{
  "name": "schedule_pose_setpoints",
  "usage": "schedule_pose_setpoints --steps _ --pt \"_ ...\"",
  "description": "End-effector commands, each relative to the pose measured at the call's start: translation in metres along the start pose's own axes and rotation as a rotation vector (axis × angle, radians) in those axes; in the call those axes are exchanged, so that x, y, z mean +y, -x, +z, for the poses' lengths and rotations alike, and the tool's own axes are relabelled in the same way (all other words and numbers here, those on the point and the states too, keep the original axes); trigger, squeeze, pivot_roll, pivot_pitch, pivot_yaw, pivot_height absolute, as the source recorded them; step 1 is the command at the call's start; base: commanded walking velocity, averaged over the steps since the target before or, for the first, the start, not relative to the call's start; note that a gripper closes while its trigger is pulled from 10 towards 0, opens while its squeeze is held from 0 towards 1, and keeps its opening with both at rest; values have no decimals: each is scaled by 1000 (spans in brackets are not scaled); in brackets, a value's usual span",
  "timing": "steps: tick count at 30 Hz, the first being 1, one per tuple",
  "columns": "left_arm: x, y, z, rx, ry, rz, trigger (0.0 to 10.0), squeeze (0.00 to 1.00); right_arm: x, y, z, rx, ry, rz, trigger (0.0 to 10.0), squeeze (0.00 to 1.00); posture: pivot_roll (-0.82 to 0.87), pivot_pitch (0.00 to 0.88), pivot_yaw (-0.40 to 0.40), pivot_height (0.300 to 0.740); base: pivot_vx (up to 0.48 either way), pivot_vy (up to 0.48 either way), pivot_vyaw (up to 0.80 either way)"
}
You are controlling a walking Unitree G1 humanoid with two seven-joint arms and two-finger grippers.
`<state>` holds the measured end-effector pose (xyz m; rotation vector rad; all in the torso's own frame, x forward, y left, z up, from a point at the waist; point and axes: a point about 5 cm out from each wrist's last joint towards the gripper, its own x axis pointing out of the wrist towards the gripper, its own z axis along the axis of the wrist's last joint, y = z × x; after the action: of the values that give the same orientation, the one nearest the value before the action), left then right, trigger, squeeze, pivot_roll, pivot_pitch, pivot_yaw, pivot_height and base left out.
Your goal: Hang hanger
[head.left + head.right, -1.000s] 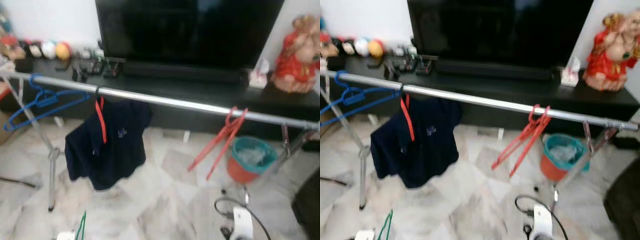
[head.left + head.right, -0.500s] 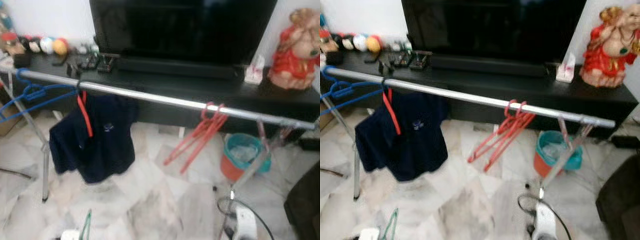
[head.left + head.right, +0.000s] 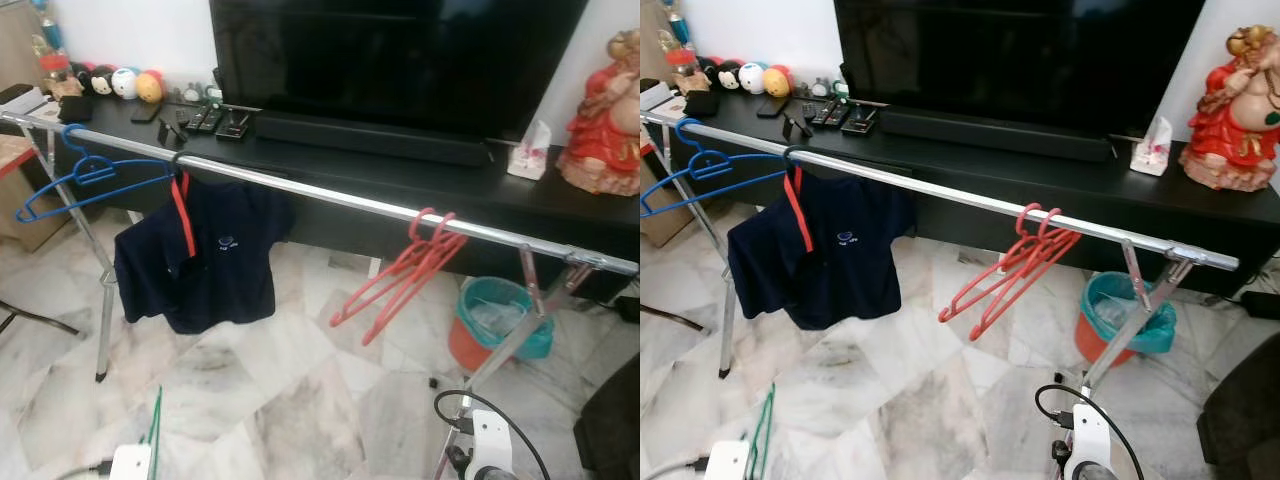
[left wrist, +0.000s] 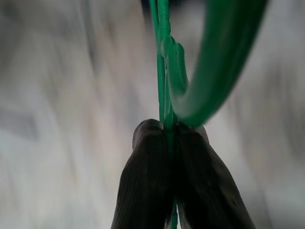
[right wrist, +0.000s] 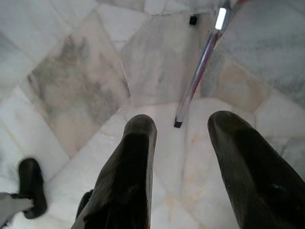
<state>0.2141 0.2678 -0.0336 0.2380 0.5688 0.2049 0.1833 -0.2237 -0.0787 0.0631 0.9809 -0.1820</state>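
Your left gripper is pinched tight on the green hanger, low before the rail — a navy shirt with an unreadable chest logo hangs there, red hangers further along. Your right gripper hangs spread over the floor.

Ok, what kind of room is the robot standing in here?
Most likely a home living room used for drying laundry: a big television on a low black cabinet, a marble tile floor, and a metal clothes rail holding a navy shirt.
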Motion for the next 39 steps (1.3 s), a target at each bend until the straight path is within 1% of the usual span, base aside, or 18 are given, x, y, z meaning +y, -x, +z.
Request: schedule_pose_setpoints --steps 1,2,3,4,5,6,7,10,11,13,15,17,18,25,30,33,35,39 --pt "10 -12 60 -253 -54 11 10000 0 -5 0 2 -4 4 -15 10000 0 114 0 -90 740 0 0 0" --pt "8 -8 93 -403 -116 -20 10000 0 -7 1 1 1 8 -19 10000 0 120 0 -92 740 0 0 0" --pt "8 -8 93 -403 -116 -20 10000 0 -7 1 1 1 8 -19 10000 0 120 0 -92 740 0 0 0" --pt "-2 -4 113 -480 -126 -87 10000 0 -8 1 -1 4 9 -19 10000 0 118 0 -95 740 0 0 0" --pt "-9 -3 119 -503 -122 -134 10000 0 -8 1 -1 5 10 -19 10000 0 114 0 -93 740 0 0 0" --pt "-9 -3 119 -503 -122 -134 10000 0 -8 1 -1 5 10 -19 10000 0 114 0 -93 740 0 0 0" --pt "-17 -1 125 -523 -134 -188 10000 0 -9 1 -1 6 12 -18 10000 0 112 0 -92 740 0 0 0" --pt "-55 10 135 -558 -143 -393 10000 0 -9 1 -2 5 11 -19 10000 0 81 0 -76 740 0 0 0" --pt "-68 16 136 -557 -129 -457 10000 0 -8 1 -3 5 7 -22 10000 0 76 0 -73 740 0 0 0" --pt "-87 26 136 -541 -85 -549 10000 0 -8 1 -4 5 -3 -26 10000 0 62 0 -64 740 0 0 0" --pt "-100 35 134 -516 -49 -609 10000 0 -7 1 -4 7 -8 -28 10000 0 64 0 -61 740 0 0 0" --pt "-106 41 132 -504 -69 -639 10000 0 -7 1 -5 9 -11 -29 10000 0 60 0 -58 740 0 0 0" --pt "-109 41 129 -485 -92 -625 10000 0 -7 1 -5 12 -12 -29 10000 0 60 0 -55 740 0 0 0" --pt "-104 37 140 -480 -53 -533 10000 0 -5 1 -5 8 -27 -24 10000 0 67 0 -55 740 0 0 0" --pt "-93 39 144 -469 -38 -479 10000 0 -5 1 -5 11 -28 -26 10000 0 69 0 -58 740 0 0 0" --pt "-91 40 142 -470 -34 -489 10000 0 -5 1 -5 13 -28 -27 10000 0 73 0 -62 740 0 0 0" --pt "-88 45 138 -474 -25 -532 10000 0 -6 1 -5 14 -27 -25 10000 0 77 0 -66 740 0 0 0" --pt "-78 45 135 -466 -13 -509 10000 0 -6 1 -5 15 -25 -23 10000 0 83 0 -72 740 0 0 0"
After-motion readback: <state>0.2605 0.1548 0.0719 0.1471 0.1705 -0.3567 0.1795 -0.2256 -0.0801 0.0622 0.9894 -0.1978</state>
